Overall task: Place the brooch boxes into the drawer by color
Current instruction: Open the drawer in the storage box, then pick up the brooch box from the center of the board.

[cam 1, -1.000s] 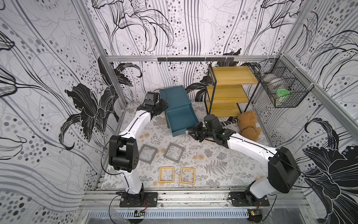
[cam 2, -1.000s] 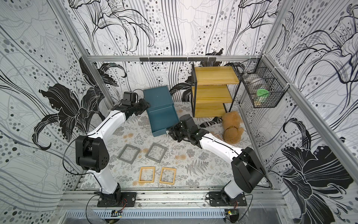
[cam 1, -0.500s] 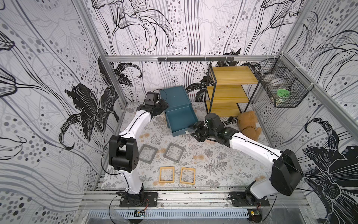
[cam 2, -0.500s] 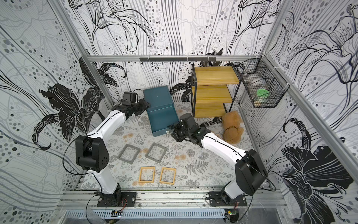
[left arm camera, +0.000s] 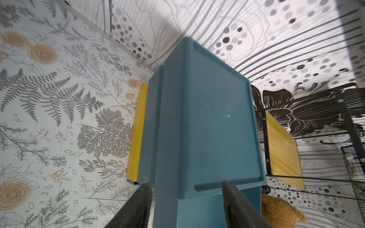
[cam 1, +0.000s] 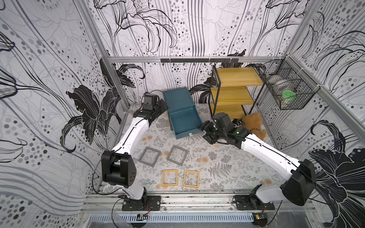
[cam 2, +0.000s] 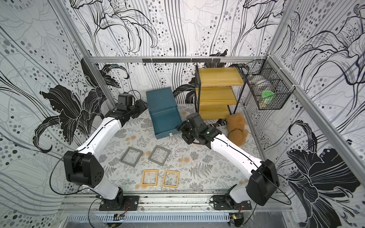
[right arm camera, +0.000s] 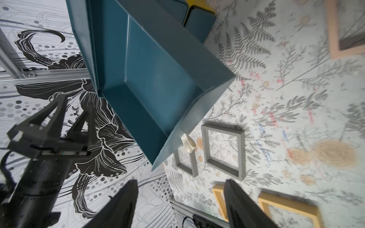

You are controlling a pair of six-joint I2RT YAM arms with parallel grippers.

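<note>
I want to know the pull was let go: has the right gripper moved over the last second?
Yes. The right gripper has backed away from the front of the open drawer, toward the teddy bear. Its jaws are open and empty.

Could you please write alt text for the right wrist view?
An empty teal drawer juts open over the floral mat, with the right hand open near its front. Two grey brooch boxes, two yellow ones and a paler one lie flat.
</note>
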